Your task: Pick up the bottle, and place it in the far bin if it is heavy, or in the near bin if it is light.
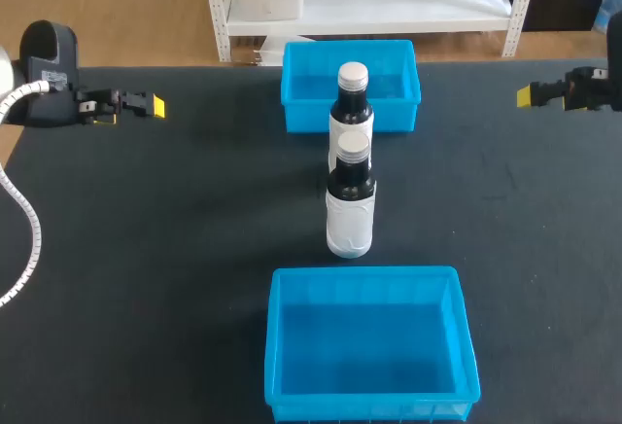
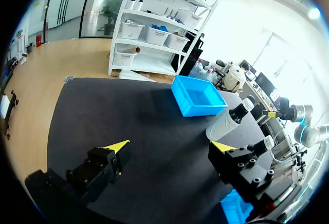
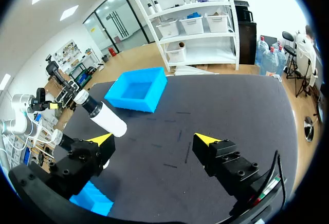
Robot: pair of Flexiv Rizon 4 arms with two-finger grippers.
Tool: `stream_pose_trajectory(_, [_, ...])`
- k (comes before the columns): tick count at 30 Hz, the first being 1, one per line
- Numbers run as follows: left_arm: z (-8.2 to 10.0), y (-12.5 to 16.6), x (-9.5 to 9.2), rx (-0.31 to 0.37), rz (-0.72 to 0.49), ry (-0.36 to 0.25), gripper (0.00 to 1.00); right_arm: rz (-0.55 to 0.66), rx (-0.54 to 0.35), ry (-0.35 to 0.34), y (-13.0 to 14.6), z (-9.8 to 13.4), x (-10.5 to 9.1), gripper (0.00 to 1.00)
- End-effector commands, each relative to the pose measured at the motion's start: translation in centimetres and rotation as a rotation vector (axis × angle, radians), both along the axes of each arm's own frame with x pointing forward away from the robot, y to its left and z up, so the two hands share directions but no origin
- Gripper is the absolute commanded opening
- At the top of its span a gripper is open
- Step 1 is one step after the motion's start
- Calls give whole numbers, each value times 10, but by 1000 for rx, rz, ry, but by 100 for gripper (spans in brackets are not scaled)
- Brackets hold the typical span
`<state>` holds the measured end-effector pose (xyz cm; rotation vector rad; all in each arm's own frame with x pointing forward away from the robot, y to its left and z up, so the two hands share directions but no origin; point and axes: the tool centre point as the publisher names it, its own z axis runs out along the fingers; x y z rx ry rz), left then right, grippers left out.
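Two dark bottles with white labels and white caps stand in a line at the table's middle: the near bottle (image 1: 350,205) and the far bottle (image 1: 351,103), which stands right in front of the far blue bin (image 1: 301,113). The near blue bin (image 1: 277,346) lies at the front edge. My left gripper (image 1: 146,106) hovers open at the far left, well away from the bottles; its wrist view shows the far bottle (image 2: 226,124) and far bin (image 2: 198,108) ahead. My right gripper (image 1: 533,95) hovers open at the far right, with the far bottle (image 3: 105,118) ahead of it.
Black mat (image 1: 194,229) covers the table, with bare stretches on both sides of the bottles. Both bins hold nothing. In each wrist view the near bottle is mostly hidden behind a finger.
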<state>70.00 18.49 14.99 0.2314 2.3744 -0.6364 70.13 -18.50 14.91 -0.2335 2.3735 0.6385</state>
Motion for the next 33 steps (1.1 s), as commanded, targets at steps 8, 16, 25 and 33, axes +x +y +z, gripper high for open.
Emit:
stream_pose_trajectory(8, [0, 0, 0, 0, 0, 0, 100, -3, -2, 0, 0, 1, -1, 100])
stream_pose_trajectory(16, [0, 0, 0, 0, 0, 0, 100, -3, -2, 0, 0, 1, -1, 100])
stream_pose_trajectory(25, [0, 0, 0, 0, 0, 0, 100, -3, -2, 0, 0, 1, -1, 100])
stream_pose_trajectory(33, [0, 0, 0, 0, 0, 0, 100, 648, -84, -73, 2, 0, -9, 100])
